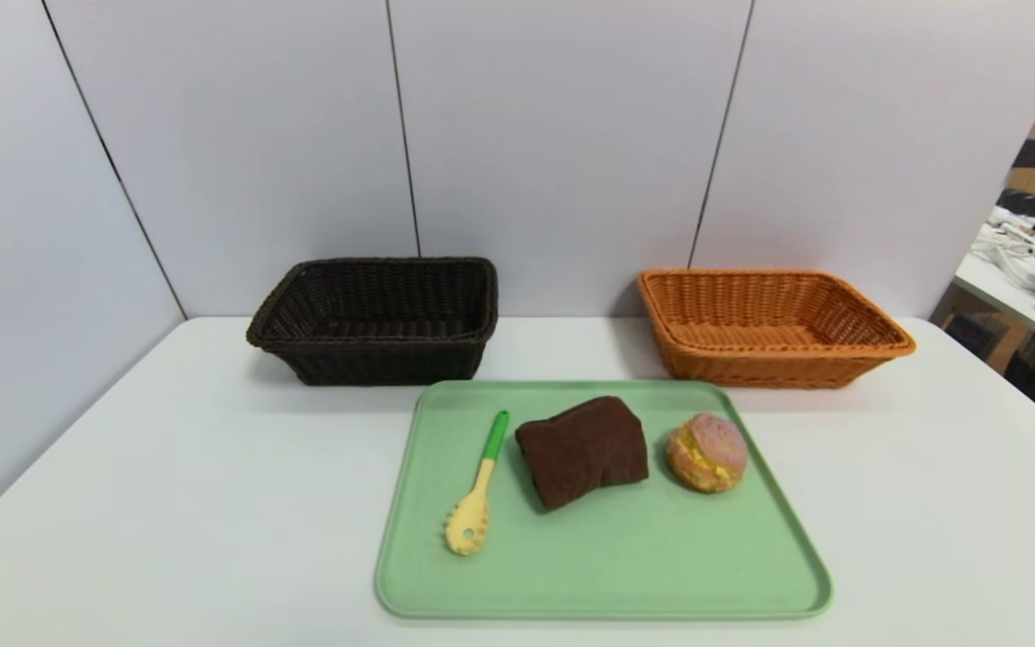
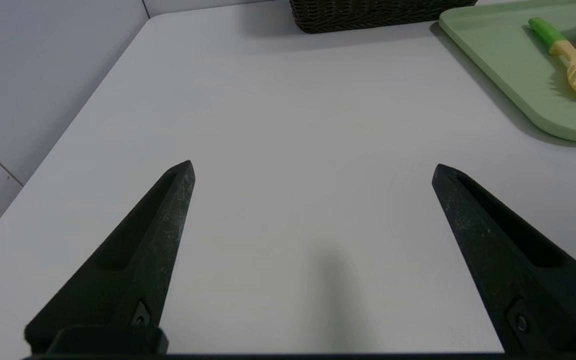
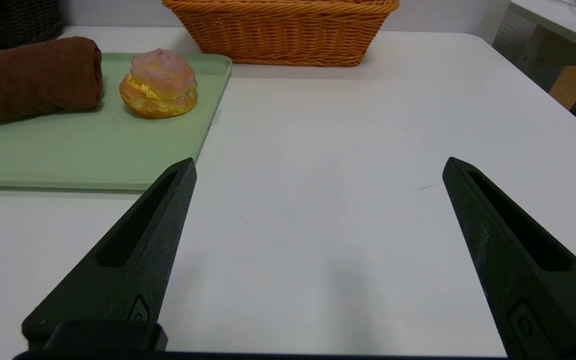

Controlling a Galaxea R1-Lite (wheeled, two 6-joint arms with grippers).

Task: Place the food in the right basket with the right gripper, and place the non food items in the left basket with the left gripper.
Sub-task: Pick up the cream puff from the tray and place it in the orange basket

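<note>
Green tray (image 1: 751,575) holds spoon (image 1: 476,490), towel (image 1: 582,451), puff (image 1: 707,452).

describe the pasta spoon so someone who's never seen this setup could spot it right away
Find the green tray at the middle of the white table, in front of the two wicker baskets. Three things lie on it in a row; the pasta spoon is nearest the dark basket. Only it is slim: green handle, pale yellow toothed head, beside a brown cloth.
</note>
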